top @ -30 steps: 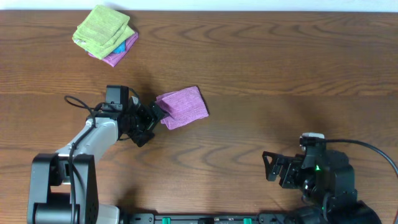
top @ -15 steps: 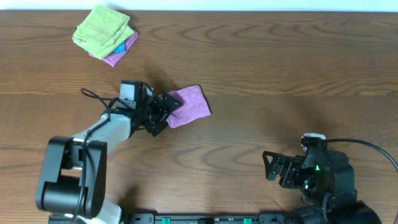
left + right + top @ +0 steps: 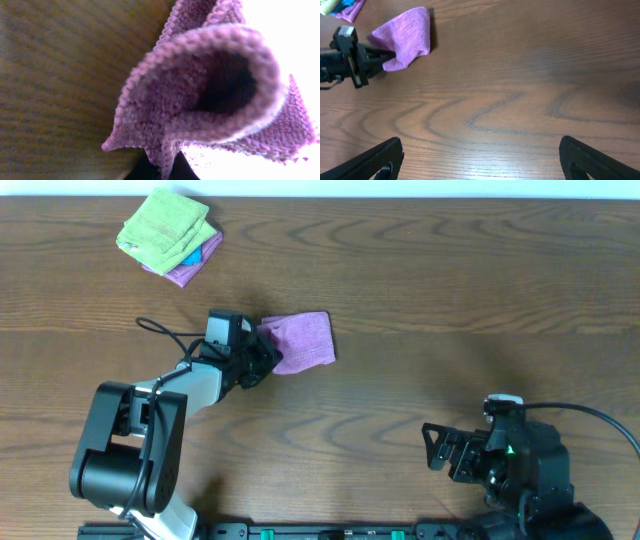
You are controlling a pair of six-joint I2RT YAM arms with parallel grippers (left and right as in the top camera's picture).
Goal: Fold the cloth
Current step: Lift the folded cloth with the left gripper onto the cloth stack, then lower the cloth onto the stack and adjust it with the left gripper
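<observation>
1. Over the last second the left arm has swung toward the far side of the table [image 3: 450,300]. The left gripper [image 3: 264,356] has gone from wide open beside the cloth [image 3: 302,340] to clamped on it.
2. That cloth has shifted a little farther from the robot. It has also turned, so its edges now run more squarely with the wood grain than they did before.
3. From above, the lilac cloth lies left of the table's middle. Most of it is flat on the wood, with its left edge caught in the left gripper's tips.
4. Up close in the left wrist view, the pinched edge is bunched into a curled loop with a dark hollow inside. The terry hem runs down into the dark jaws at the bottom of the picture.
5. From the right wrist view, the corner nearest the left gripper looks gathered and pulled toward the tips, while the rest spreads away behind it.
6. On the near right side, the right gripper [image 3: 434,448] has not budged. Its fingers stand wide apart over bare wood, holding nothing, well away from the cloth.
7. At the far left corner sits a small pile: a green cloth [image 3: 163,225] on top, a pinker purple cloth [image 3: 184,272] beneath, and a sliver of blue [image 3: 196,252] between them.
</observation>
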